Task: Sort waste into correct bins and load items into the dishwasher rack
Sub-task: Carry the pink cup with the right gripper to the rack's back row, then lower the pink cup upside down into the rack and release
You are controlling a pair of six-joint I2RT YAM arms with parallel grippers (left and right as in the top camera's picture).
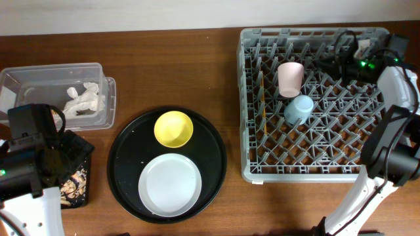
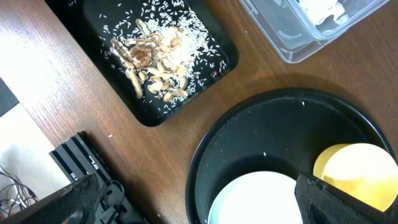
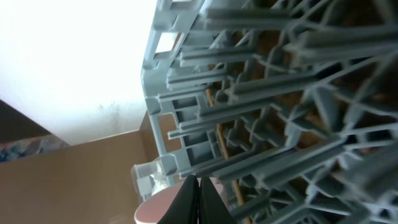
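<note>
The clear tub [image 1: 39,75] holds the white tissue [image 1: 84,98]. The shallow black tray [image 2: 231,57] holds food scraps [image 2: 152,62]. The yellow bowl [image 1: 173,128] and the grey-white plate [image 1: 170,185] lie on the round black tray [image 1: 128,164]. The pink cup [image 1: 290,77] and the light-blue cup [image 1: 298,109] sit in the grey rack [image 1: 308,172]. A wooden chopstick [image 3: 219,134] shows among the pegs. My left gripper [image 2: 199,208] is open and empty, by the round tray's left edge. My right gripper [image 3: 199,199] is shut and empty over the rack's far part, near the pink cup [image 3: 158,208].
The rack fills the right half of the table. The round black tray lies in the middle, with the tub and the shallow tray to its left. My right arm reaches up along the rack's right side [image 1: 394,131].
</note>
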